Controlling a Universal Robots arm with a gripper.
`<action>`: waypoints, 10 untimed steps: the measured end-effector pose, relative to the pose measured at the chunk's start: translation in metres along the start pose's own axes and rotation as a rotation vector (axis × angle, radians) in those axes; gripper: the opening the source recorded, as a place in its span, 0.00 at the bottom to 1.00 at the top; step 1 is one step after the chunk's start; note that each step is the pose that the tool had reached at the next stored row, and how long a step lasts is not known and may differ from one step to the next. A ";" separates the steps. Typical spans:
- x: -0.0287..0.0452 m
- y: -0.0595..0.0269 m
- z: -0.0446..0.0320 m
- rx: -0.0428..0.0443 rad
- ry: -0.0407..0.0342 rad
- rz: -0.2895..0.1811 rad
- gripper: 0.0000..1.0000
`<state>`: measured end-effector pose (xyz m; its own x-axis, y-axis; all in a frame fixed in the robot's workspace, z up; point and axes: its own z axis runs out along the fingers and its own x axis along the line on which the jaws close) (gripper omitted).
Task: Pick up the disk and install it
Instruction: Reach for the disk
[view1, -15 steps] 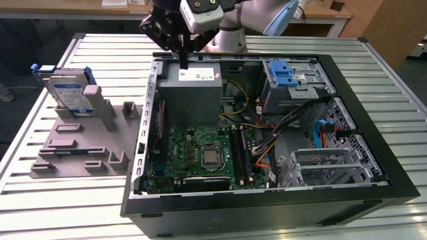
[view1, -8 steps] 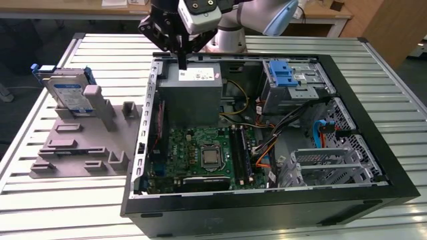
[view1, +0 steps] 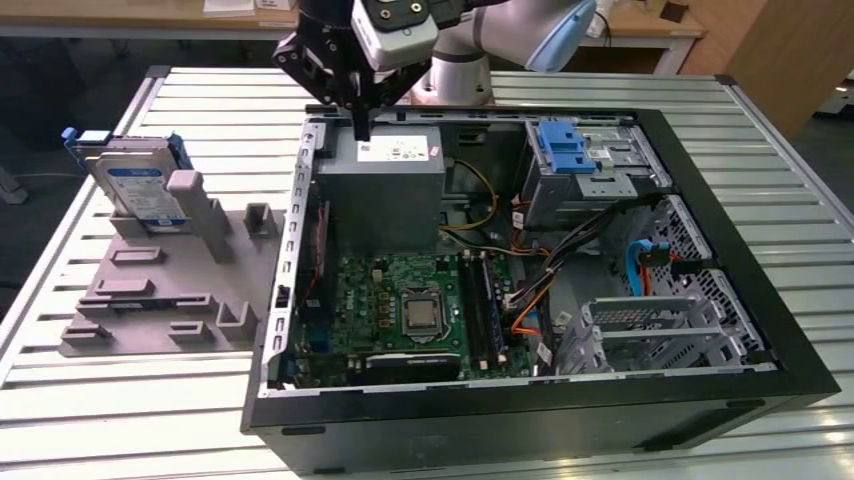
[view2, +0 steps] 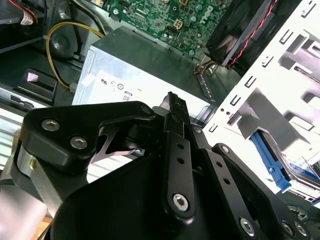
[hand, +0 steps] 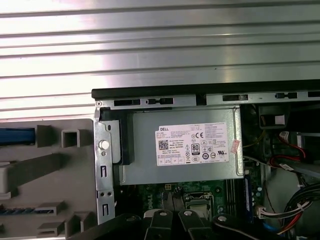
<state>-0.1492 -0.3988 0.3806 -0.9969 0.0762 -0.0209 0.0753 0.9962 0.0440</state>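
A slatted metal table (view1: 747, 95) carries the whole setup. On it lies an open black computer case (view1: 534, 420), its inside facing up. Just beside the case, at the exterior view's left, sits a grey moulded fixture (view1: 147, 290) with several slots and blocks.

Inside the case, a big grey box with a white sticker (view1: 380, 200) fills the far corner at the exterior view's left. The first wrist view looks straight down on this box (hand: 150, 170). A green motherboard (view1: 387, 310) lies nearer the camera than the box. Toward the exterior view's right stands a silver drive cage (view1: 587, 180) with a small blue latch piece (view1: 567, 150) on top.

The disk (view1: 140, 190) stands on edge in a slot at the far end of the fixture. Its white-and-blue label faces the camera and blue carrier plastic shows along its edges. It is outside the case and nothing grips it.

The arm (view1: 534, 30) reaches in from the far side. Its black gripper (view1: 360, 125) hangs over the far edge of the grey box, well apart from the disk. In the second wrist view the gripper (view2: 172, 102) has its fingers pressed together with nothing between them.
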 end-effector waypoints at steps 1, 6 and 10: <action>0.0003 0.0000 0.0002 0.0000 0.0001 0.000 0.11; 0.0019 -0.0002 0.0010 0.0000 0.0004 0.000 0.11; 0.0032 -0.0003 0.0016 0.0001 0.0008 0.000 0.11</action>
<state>-0.1523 -0.3988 0.3789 -0.9969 0.0762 -0.0201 0.0753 0.9962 0.0439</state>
